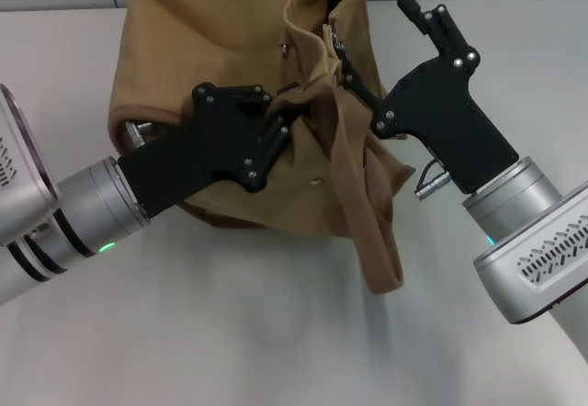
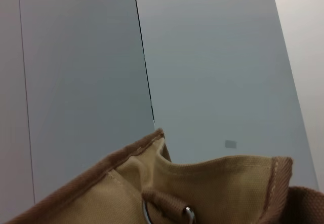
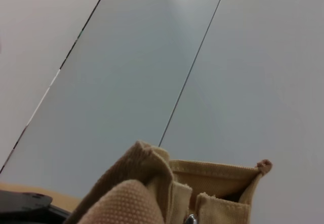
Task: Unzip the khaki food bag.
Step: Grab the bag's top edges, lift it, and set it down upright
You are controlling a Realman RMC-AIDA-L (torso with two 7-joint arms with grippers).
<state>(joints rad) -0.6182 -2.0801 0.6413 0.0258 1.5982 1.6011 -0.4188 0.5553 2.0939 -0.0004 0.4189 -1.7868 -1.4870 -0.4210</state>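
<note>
The khaki food bag (image 1: 202, 39) stands slumped at the middle back of the white table, one wide strap (image 1: 372, 231) hanging down its front. My left gripper (image 1: 280, 121) reaches in from the left and is shut on a fold of the bag's fabric near its top middle. My right gripper (image 1: 372, 25) comes from the right with its fingers spread; the lower finger (image 1: 354, 75) lies against the bag's top edge, the upper one (image 1: 411, 6) is free. The left wrist view shows brown piping (image 2: 101, 168) and a metal ring (image 2: 146, 210). The right wrist view shows bag fabric (image 3: 152, 173).
The white table (image 1: 276, 332) stretches in front of the bag. A grey panelled wall (image 2: 202, 57) stands behind. A small silver snap (image 1: 317, 182) shows low on the bag's front.
</note>
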